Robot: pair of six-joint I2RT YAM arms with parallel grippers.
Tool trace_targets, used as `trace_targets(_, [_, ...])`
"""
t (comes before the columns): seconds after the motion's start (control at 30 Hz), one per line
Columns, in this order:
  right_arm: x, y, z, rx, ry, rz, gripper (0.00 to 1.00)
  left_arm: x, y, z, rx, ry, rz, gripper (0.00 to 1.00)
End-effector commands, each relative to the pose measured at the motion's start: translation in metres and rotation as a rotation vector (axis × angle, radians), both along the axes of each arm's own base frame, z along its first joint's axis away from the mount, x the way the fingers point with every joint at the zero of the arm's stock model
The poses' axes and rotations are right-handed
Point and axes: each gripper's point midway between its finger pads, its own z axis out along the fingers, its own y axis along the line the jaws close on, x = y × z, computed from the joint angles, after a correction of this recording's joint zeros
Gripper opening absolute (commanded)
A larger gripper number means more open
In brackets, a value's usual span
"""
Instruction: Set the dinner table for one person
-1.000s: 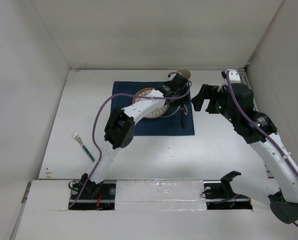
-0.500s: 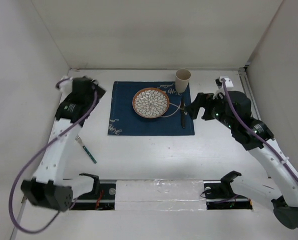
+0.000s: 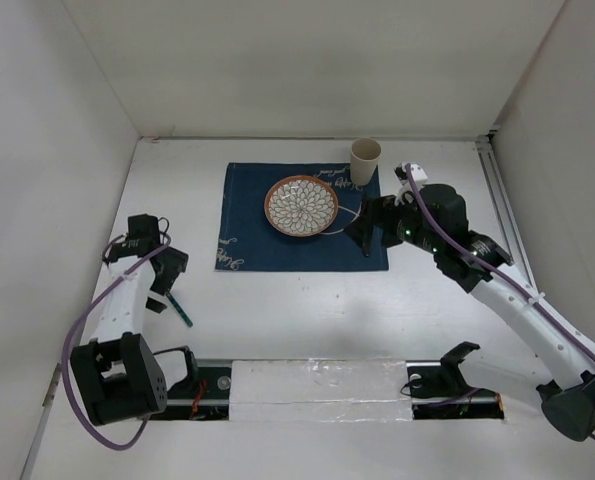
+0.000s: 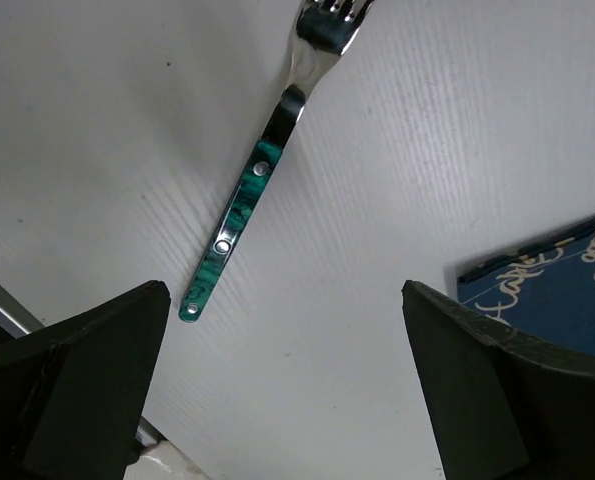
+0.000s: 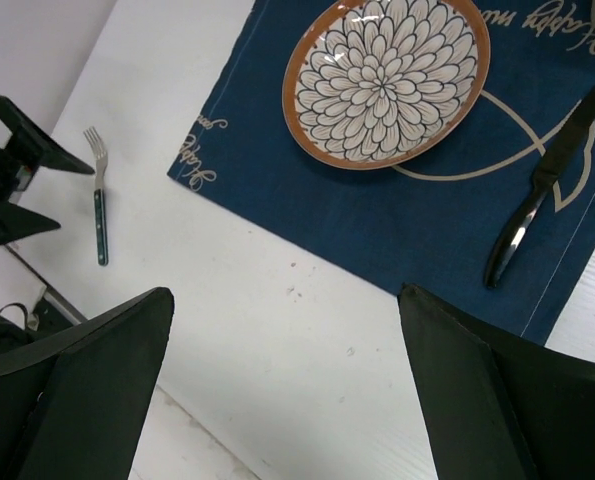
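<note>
On the white dinner table (image 3: 307,310) lies a dark blue placemat (image 3: 247,240). It carries a flower-patterned plate (image 3: 302,207), a beige cup (image 3: 366,158) at its far right corner and a black-handled knife (image 5: 542,190) right of the plate. A green-handled fork (image 4: 247,200) lies on bare table left of the mat. My left gripper (image 4: 285,300) hangs open just over the fork's handle end, holding nothing. Over the mat's right edge, above the knife, my right gripper (image 3: 362,228) is open and empty.
White walls enclose the table on the left, back and right. The arm bases and a taped strip (image 3: 317,380) run along the near edge. The placemat's corner (image 4: 557,280) shows at the right of the left wrist view.
My left gripper let go of the cup, opened, and swung from the mat's far right corner back to the fork at the left. The right gripper moved left over the knife.
</note>
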Motion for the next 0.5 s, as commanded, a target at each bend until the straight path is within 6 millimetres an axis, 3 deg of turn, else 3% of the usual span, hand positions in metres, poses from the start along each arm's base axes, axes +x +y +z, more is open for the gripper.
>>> trace_targets(0.0, [0.004,0.009,0.018,0.073,-0.071,0.055,1.00,-0.013,-0.010,-0.017,-0.066,0.049,0.041,1.00])
trace_targets(0.17, [0.000,0.013,0.014,0.093,-0.070,0.097,1.00,-0.005,-0.009,-0.023,-0.069,0.019,0.069,1.00])
trace_targets(0.37, [-0.005,0.010,0.016,0.094,-0.069,0.098,1.00,-0.003,0.000,-0.046,-0.035,0.106,0.093,0.99])
trace_targets(0.47, [-0.007,0.013,0.021,0.098,-0.077,0.108,1.00,-0.002,0.000,-0.058,-0.041,0.129,0.102,0.92])
